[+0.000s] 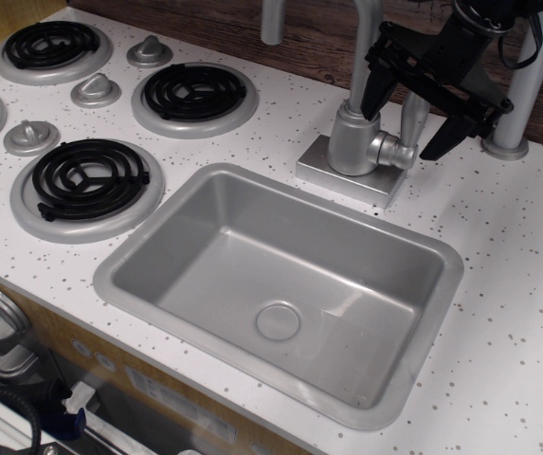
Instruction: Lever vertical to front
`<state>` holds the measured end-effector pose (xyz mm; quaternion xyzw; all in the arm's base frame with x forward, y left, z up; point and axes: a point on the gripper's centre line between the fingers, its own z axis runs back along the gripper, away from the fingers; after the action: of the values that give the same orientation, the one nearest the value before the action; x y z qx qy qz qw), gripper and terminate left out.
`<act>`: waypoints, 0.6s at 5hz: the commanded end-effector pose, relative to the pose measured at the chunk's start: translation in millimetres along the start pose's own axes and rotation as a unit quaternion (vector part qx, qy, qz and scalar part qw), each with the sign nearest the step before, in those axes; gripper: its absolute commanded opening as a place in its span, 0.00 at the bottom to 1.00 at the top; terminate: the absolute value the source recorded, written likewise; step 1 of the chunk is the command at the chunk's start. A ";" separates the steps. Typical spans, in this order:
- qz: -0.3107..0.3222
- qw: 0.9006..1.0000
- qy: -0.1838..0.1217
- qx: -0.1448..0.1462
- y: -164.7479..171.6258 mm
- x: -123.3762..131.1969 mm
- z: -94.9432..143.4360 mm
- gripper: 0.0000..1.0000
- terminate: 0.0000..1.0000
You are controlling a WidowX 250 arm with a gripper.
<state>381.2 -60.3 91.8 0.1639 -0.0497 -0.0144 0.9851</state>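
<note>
Single oblique view from above. A white, grey-speckled worktop (527,313) carried a rectangular matte silver-grey sink basin (205,242) with a round drain (278,320) in its floor, set at the near centre. At the far rim of the basin stood a silver-grey faucet with a cylindrical body (352,140) on a rectangular base plate (333,175); its spout pipe (366,38) rose out of the top of the frame.

The small matte silver-grey paddle-shaped lever (412,118) was joined by a short round stub (391,152) to the right side of the cylindrical body and stood upright, its upper end hidden behind the black claw (411,118). The claw descended from the upper right, tilted, with its two dark fingers spread wide: the left finger (377,90) lay in front of the faucet body and the right finger (451,133) lay to the right of the lever, so that the lever stood between them. Whether either finger touched the lever could not be told; the claw held nothing visibly.

To the left, four black coiled stove burners in silver-grey rings (86,180) occupied the worktop, with round grey stove knobs (96,90) among them. A grey vertical post (527,85) stood at the far right on a round foot. A dark wood-grain back wall (309,38) ran along the far edge.
</note>
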 end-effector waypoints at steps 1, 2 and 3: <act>0.000 1.000 0.000 0.000 0.0 0.0 0.0 1.00 0.00; 0.005 0.999 -0.033 0.017 7.6 0.8 5.1 1.00 0.00; 0.011 0.996 -0.075 0.043 11.5 5.1 9.4 1.00 0.00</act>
<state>386.0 -50.6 76.0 0.2199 -0.1047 -0.0193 0.9697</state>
